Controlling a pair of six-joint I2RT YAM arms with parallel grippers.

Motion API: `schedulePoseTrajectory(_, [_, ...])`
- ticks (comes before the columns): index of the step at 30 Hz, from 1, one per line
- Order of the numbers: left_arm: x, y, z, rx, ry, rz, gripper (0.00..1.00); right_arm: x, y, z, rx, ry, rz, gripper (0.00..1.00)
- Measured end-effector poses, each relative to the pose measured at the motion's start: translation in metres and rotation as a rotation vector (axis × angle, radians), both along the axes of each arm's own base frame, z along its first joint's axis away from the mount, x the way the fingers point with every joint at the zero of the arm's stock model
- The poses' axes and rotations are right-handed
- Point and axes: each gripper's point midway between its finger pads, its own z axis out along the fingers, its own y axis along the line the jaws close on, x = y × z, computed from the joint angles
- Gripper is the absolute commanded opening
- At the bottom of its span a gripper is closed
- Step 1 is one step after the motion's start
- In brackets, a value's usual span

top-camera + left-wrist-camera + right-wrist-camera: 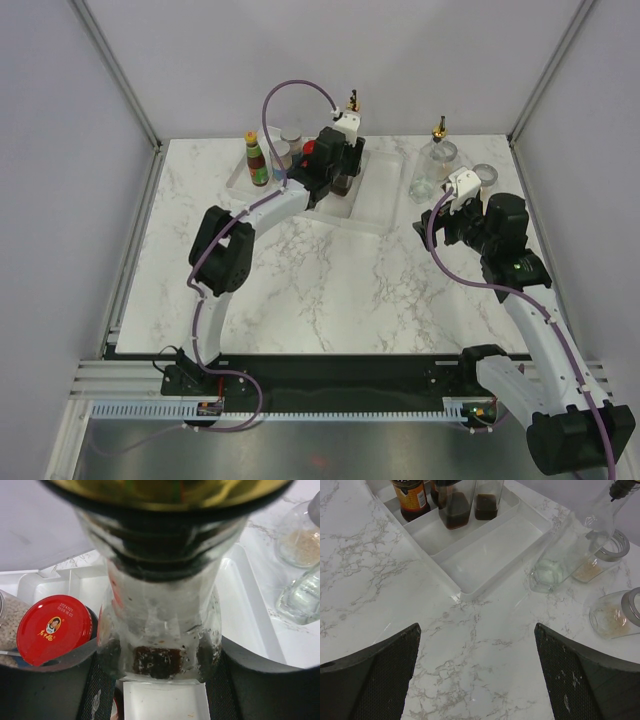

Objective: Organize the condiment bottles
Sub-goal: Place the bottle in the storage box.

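Since the loose bottles stand off the tray's right end, the right arm looks the nearer one for them.

- Worktop [300,290]: white marble. White tray [492,555] at the back, centre.
- Left pincer [333,172]: reached into the tray's back part, pinching a dark-sauce cruet [160,630] high on its body, a finger on either side. Cannot tell whether its base sits on the tray floor.
- Right pincer [476,645]: spread wide, nothing between the fingers, over bare worktop near the tray's right front corner.
- Clear cruet [570,545]: on the worktop just beside the tray's right end. In the top view it is upright, long axis vertical, gold spout up. It lies ahead of the right pincer, off the centre line to the right in the wrist view.
- Far spice jar [597,565]: close against the clear cruet.
- Near spice jar [615,612]: apart from both.
- In the tray: orange-capped sauce bottle [258,160], and red-lidded jar [54,630] just beside the held cruet.

Judgement: a level, side-on approach suits the clear cruet. The far spice jar crowds one flank.
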Motion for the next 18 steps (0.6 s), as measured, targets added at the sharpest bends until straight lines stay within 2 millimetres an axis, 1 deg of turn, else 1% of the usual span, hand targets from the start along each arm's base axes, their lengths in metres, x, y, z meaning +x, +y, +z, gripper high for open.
schedulePoseTrajectory(6, [0.005,0.002,-0.016,0.035,0.012,0.014,0.02,0.0,0.0,0.001,0.0,-0.003,0.0,0.98])
schedulePoseTrajectory(8, [0.005,0.002,-0.022,0.043,0.023,0.014,0.05,0.0,0.0,0.001,0.001,-0.004,0.0,0.98])
schedulePoseTrajectory(9, [0.005,0.002,-0.026,0.046,0.027,0.014,0.12,0.0,0.0,0.001,0.001,-0.004,0.001,0.98])
schedulePoseTrajectory(10, [0.005,0.002,-0.028,0.049,0.031,0.014,0.16,0.0,0.0,0.001,0.0,-0.004,0.0,0.98])
schedulePoseTrajectory(12, [0.005,0.002,-0.03,0.052,0.036,0.014,0.26,0.0,0.0,0.001,0.0,-0.004,0.0,0.98])
schedulePoseTrajectory(13, [0.005,0.002,-0.03,0.051,0.037,0.014,0.38,0.0,0.0,0.001,0.001,-0.004,0.001,0.98])
schedulePoseTrajectory(18, [0.004,0.002,-0.033,0.039,0.027,0.017,0.67,-0.001,0.0,0.001,0.001,-0.003,0.001,0.98])
